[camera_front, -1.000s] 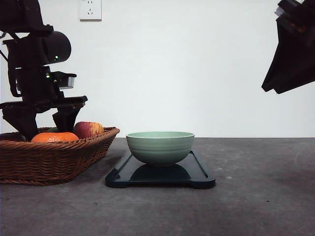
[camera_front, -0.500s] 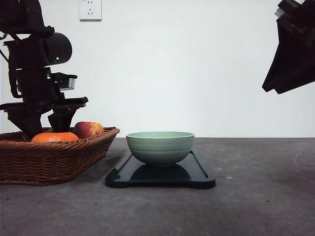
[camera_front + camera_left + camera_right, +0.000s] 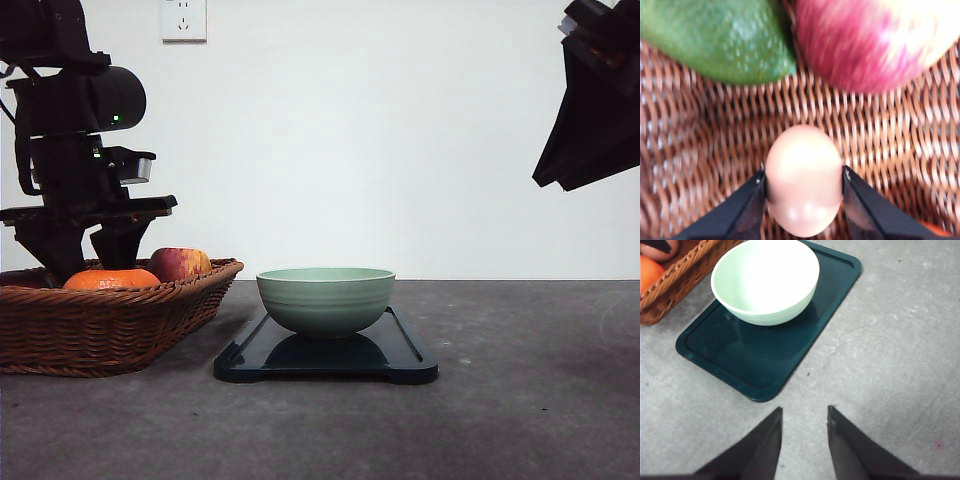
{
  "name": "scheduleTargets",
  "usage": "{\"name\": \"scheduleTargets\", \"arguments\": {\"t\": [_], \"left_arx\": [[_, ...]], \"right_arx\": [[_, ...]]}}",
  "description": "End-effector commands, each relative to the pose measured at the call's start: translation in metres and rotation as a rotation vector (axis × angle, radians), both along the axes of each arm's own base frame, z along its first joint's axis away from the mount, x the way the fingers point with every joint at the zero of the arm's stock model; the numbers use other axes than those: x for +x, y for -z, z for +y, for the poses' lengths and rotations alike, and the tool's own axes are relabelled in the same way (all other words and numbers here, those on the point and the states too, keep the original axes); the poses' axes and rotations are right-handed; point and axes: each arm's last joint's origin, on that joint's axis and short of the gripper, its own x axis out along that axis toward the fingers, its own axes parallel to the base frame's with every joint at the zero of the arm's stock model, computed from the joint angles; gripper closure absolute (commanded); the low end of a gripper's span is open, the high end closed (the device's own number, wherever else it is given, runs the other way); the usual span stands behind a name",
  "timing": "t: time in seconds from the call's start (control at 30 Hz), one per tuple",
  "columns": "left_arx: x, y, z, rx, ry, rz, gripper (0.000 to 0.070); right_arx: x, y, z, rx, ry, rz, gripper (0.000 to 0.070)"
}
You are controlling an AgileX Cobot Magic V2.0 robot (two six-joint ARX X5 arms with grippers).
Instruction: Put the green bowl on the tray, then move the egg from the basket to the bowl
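Observation:
The tan egg (image 3: 803, 180) lies on the woven floor of the basket (image 3: 700, 165), and my left gripper (image 3: 802, 173) is shut on it, a dark finger pressing each side. From the front, that gripper (image 3: 88, 250) reaches down into the wicker basket (image 3: 100, 325) at the left, where the rim and fruit hide the egg. The pale green bowl (image 3: 325, 298) stands upright and empty on the dark tray (image 3: 400, 360) at the table's middle. My right gripper (image 3: 805, 411) hovers open over bare table near the tray (image 3: 765, 350) and bowl (image 3: 765, 280).
A red-yellow apple (image 3: 875, 40) and a green fruit (image 3: 715, 40) lie in the basket close beyond the egg. An orange (image 3: 110, 279) and the apple (image 3: 180, 263) show above the rim. My right arm (image 3: 595, 100) hangs high at the right. Grey table (image 3: 530, 380) stretches right of the tray.
The left gripper's fingers have drawn closer together inside the basket and the arm has shifted level very slightly. Bowl, tray and right arm have not moved.

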Motion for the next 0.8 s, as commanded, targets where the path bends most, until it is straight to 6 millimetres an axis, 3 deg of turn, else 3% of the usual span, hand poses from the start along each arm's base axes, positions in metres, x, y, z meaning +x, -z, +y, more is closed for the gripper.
{"name": "scheduleTargets", "arguments": {"t": [0.0,0.47,0.77], "left_arx": [[0.006,-0.002,-0.002,0.001,-0.002,-0.001,0.0542],[0.01,-0.06,-0.009,-0.026,0.004,-0.007,0.0542],[0.008,-0.099,-0.041,-0.211,0.135,-0.136,0.0542]], "right_arx": [[0.001,0.0,0.002,-0.004,-0.008,-0.01,0.0526],[0.001,-0.001,0.002,-0.004,-0.008,-0.011,0.0526],[0.001,-0.001,0.002,-0.004,-0.009,-0.011,0.0526]]}}
